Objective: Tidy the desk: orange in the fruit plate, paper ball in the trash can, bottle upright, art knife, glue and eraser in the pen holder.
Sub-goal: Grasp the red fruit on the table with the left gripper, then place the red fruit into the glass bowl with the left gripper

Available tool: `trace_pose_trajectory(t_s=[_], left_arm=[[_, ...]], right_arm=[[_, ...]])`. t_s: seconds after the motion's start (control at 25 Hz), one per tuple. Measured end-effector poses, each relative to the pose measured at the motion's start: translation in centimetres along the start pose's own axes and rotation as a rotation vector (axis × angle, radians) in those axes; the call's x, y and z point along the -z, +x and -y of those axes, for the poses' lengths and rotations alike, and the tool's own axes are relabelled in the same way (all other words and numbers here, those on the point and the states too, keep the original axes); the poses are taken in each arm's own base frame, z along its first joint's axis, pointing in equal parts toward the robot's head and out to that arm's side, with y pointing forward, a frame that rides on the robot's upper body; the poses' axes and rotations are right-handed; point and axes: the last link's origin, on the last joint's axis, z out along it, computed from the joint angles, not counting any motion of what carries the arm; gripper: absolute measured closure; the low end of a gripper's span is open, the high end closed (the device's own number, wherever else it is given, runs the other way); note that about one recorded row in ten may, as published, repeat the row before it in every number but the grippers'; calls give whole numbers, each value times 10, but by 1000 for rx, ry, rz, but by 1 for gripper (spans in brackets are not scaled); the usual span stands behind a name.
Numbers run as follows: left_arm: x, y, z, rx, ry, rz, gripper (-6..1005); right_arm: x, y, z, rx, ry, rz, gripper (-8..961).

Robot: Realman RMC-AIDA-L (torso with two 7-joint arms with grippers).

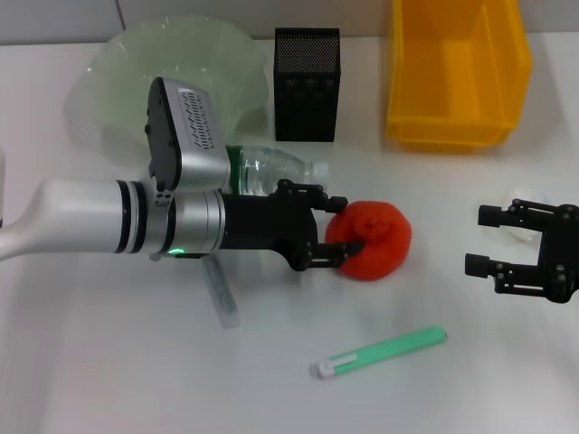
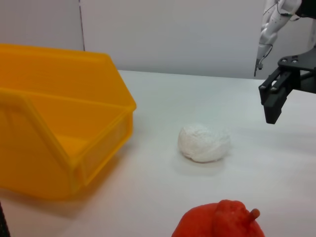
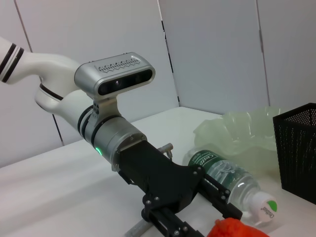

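Red-orange orange (image 1: 371, 240) sits mid-desk between the left gripper's (image 1: 336, 230) wide fingers; right gripper (image 1: 489, 240) hovers wide near the right edge.

- Head view: looked down from above the desk (image 1: 109, 380).
- Left wrist view: sat low, faced the trash can (image 2: 54, 133).
- Right wrist view: sat low; shared the orange (image 3: 232, 229) with the other 2.

Bright, even overhead light falls on the plain white desk (image 1: 109, 380), leaving only soft, faint shadows. The near bright yellow plastic trash can (image 2: 54, 123) looks slightly blurred in the left wrist view.
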Motion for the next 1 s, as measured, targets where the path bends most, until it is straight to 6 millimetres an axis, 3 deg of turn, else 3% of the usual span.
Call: trace_pose_trajectory(t_s=[0.2, 0.68, 0.8, 0.84, 0.88, 1.0], left_arm=[[-1, -1, 0, -13, 0, 11, 285], [-1, 0, 1, -10, 6, 3, 795], [1, 4, 2, 25, 21, -44, 890], [6, 9, 1, 66, 32, -121, 921], [23, 21, -1, 105, 37, -290, 931], [36, 27, 0, 117, 62, -389, 953]], right_arm=[[-1, 0, 1, 1, 5, -1, 191], [-3, -2, 2, 5, 4, 1, 191], [-3, -2, 3, 5, 6, 0, 191], [-3, -2, 3, 6, 7, 0, 191], [-3, -2, 3, 6, 7, 0, 191], [-3, -2, 3, 6, 8, -1, 191]])
